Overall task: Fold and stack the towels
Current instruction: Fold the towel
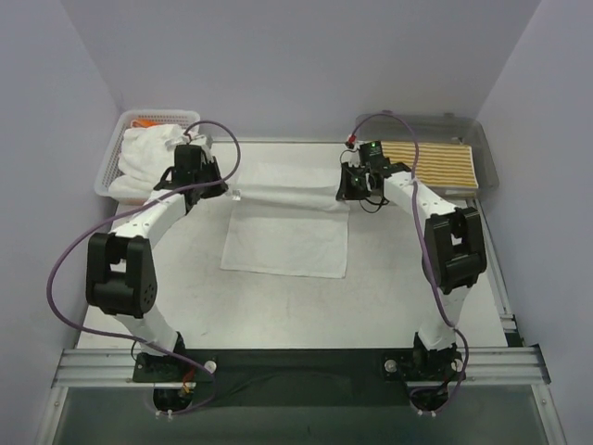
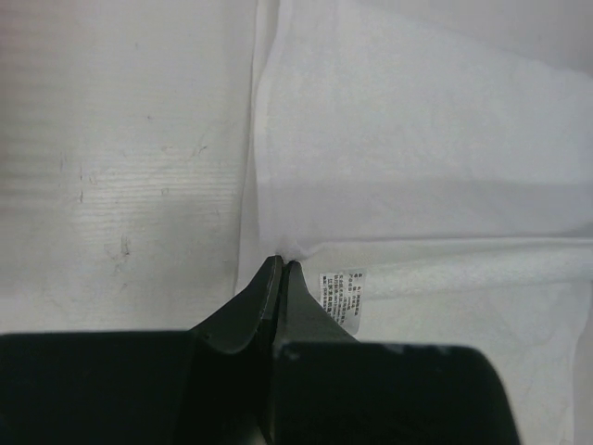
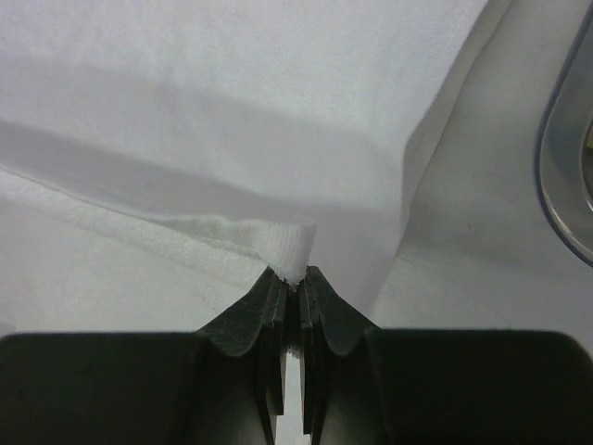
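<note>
The left gripper [image 2: 281,266] has its black jaws pinched together on the edge of a plain white terry towel [image 2: 417,139], just beside its care label [image 2: 341,297]. The right gripper [image 3: 295,275] is clamped on the same edge further along. That edge stretches between them, and the rest of the towel lies flat on the white table [image 1: 398,297]. Far left, crumpled white towels [image 1: 148,153] sit in a white mesh basket [image 1: 107,176]. Far right, a yellow-and-white striped towel [image 1: 431,165] lies in a grey translucent tray [image 1: 488,162].

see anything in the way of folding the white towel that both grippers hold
Nothing visible does. The left gripper and right gripper each pinch an edge of the white towel; the rest lies flat and bare.
</note>
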Robot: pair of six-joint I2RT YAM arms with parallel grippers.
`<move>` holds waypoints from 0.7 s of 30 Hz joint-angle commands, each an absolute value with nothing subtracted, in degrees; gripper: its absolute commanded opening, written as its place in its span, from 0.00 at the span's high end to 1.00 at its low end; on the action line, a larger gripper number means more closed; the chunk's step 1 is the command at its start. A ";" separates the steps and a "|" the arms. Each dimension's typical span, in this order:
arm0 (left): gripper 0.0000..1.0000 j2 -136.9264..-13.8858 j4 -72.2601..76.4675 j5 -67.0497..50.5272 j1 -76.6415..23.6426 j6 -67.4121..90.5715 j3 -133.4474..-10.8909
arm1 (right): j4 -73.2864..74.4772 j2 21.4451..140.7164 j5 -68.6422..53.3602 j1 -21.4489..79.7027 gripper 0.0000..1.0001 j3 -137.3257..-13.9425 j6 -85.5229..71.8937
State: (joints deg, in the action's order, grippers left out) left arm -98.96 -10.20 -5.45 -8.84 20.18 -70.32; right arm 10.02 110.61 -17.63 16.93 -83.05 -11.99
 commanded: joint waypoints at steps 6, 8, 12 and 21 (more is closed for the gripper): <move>1.00 -84.82 -12.21 -4.74 -7.91 19.16 -69.88 | 15.38 96.16 -14.85 16.52 1.00 -80.52 -13.18; 1.00 -82.63 -12.92 -6.32 -8.09 20.04 -66.28 | 16.08 93.80 -16.42 16.70 1.00 -76.74 -14.93; 1.00 -80.42 -12.75 -7.91 -9.05 22.32 -58.03 | 16.44 92.02 -18.98 17.40 1.00 -69.27 -18.01; 1.00 -86.13 -9.40 -6.51 -10.20 25.66 -48.25 | 14.15 101.77 -20.57 20.21 1.00 -61.88 -21.44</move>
